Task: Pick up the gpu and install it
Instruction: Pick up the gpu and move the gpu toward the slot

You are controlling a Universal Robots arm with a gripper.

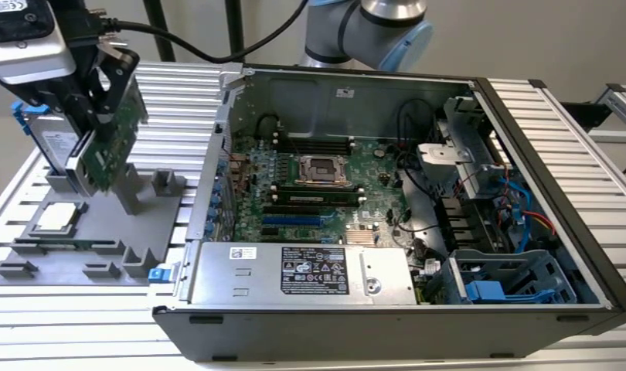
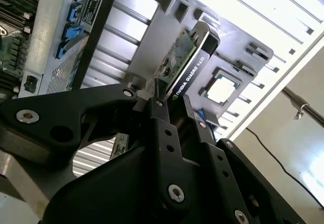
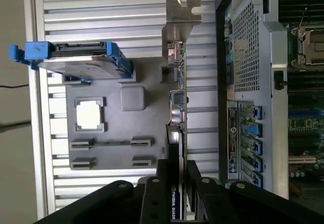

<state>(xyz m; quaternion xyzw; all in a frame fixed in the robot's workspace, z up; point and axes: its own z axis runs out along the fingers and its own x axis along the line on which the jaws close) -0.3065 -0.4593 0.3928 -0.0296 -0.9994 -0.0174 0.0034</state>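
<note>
Gripper — tight on gpu

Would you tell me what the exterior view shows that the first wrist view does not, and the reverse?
Exterior view: the power supply, the drive cage and the arm's blue-capped joint. First wrist view: the silver bracket at the card's end, seen edge-on. Both: the gripper shut on the gpu, the hard drive, and the CPU chip on the grey holder.
</note>
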